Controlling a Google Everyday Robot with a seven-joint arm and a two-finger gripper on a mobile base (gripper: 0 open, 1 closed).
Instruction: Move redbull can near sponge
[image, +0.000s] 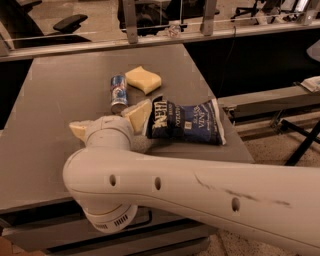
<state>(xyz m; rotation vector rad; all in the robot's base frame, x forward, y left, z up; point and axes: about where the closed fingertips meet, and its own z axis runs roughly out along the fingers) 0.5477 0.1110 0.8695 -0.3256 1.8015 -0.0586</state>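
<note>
The redbull can (118, 92), slim, silver and blue, stands on the grey table (55, 100) just left of the pale yellow sponge (143, 79), almost touching it. My gripper (108, 122) is a little nearer the camera than the can, open and empty. Its tan fingers are spread wide: one fingertip (137, 115) lies just below the can by the chip bag, the other (79, 130) is out to the left. My white arm (200, 190) fills the foreground.
A dark blue chip bag (187, 122) lies flat right of the gripper, near the table's right edge. A rail with metal posts (130, 20) runs behind the table. Drawers (165, 235) sit under the front edge.
</note>
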